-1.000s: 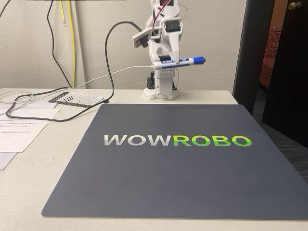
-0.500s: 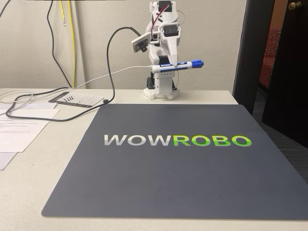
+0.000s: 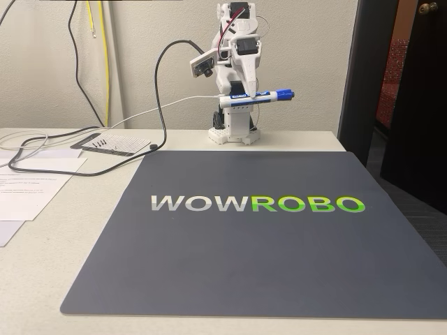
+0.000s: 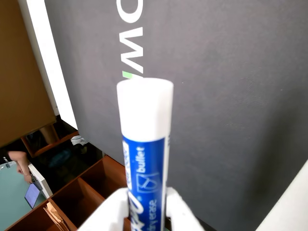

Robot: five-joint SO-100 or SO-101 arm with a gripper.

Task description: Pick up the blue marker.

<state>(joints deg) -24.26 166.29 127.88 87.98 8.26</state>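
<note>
Beige table (image 3: pixel 42 279) against a pale wall, with a dark grey mat (image 3: pixel 251 265) on it printed "WOWROBO" in silver and green. White arm (image 3: pixel 236 63) stands on its base at the back edge of the table, behind the mat. Black cables (image 3: pixel 159 91) hang down the wall and trail left across the table to a small white board (image 3: pixel 115 144); papers (image 3: pixel 28 188) lie at the left edge. Dark door frame on the right.

Gripper (image 3: pixel 246 96) is raised in the air in front of the arm's base, fingers clamped on the marker (image 3: pixel 255 97). Marker is held clear of the table, roughly level, blue cap pointing right in the fixed view, white end to the left.

In the wrist view the marker (image 4: pixel 144 144) runs up the middle of the frame, white flat end at top, blue label lower down, pinched between two white fingers (image 4: pixel 108 216) at the bottom edge. Mat (image 4: pixel 231 96) lies behind it, part of the lettering visible at the top. Wooden shelving (image 4: pixel 82 197) shows lower left.
</note>
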